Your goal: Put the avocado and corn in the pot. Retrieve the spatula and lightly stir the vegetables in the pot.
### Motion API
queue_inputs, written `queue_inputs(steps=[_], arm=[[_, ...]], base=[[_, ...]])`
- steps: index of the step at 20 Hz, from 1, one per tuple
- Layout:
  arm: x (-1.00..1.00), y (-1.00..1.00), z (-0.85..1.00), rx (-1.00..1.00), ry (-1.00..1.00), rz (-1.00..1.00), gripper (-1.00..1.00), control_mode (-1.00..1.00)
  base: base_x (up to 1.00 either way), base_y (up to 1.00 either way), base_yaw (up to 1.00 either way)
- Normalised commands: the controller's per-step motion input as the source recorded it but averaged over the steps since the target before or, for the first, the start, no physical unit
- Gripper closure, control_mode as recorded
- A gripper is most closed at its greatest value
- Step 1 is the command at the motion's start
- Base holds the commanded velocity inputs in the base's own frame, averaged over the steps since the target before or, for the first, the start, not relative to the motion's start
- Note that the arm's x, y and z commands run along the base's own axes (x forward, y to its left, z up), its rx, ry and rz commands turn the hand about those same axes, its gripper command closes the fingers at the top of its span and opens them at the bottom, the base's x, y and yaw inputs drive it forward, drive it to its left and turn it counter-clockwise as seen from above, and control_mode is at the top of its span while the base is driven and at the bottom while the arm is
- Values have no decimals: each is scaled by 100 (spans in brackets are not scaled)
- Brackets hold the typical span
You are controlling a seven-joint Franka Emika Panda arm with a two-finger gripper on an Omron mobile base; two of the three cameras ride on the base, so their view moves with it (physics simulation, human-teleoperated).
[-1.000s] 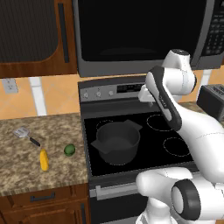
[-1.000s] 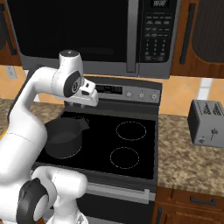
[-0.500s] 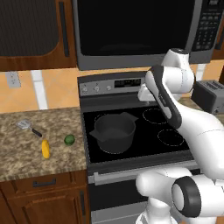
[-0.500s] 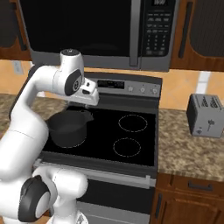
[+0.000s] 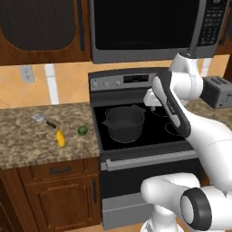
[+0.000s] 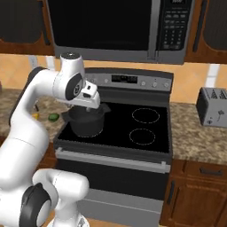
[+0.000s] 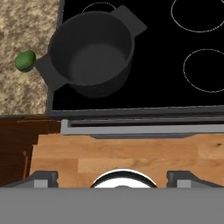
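The dark grey pot [image 5: 123, 122] [image 6: 86, 122] [image 7: 92, 52] stands empty on the stove's front left burner. Left of the stove, on the granite counter [image 5: 27, 145], lie the green avocado [image 5: 82, 130] [image 6: 53, 117] [image 7: 25, 60], the yellow corn [image 5: 60, 137] and the spatula [image 5: 43, 120]. My gripper [image 5: 146, 103] [image 6: 90, 105] [image 7: 113, 176] hangs high over the floor in front of the stove, short of the pot. It is open, its fingertips [image 7: 42, 176] spread wide with nothing between them.
A silver toaster [image 5: 217, 90] [image 6: 214, 106] stands on the counter right of the stove. The microwave [image 5: 145, 27] hangs above the stove's control panel [image 6: 133, 80]. Two ringed burners [image 7: 205, 70] lie right of the pot. Wooden cabinets [image 5: 54, 195] run below the counter.
The gripper's jaws are still open wide. The base has driven, so both base views shifted and the stove and pot now sit farther away; the arm holds the same pose.
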Motion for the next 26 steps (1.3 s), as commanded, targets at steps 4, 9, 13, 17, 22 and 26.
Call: queue_inputs(steps=[4,9,13,17,22,26], arm=[[0,0,0,0,0,0,-100,100],[0,0,0,0,0,0,-100,100],[0,0,0,0,0,0,-100,100],[0,0,0,0,0,0,-100,100],[0,0,0,0,0,0,-100,100],[0,0,0,0,0,0,-100,100]], base=[[14,86,-8],[31,49,-10],[51,16,-4],[62,33,-5],[61,35,-6],[46,56,-4]])
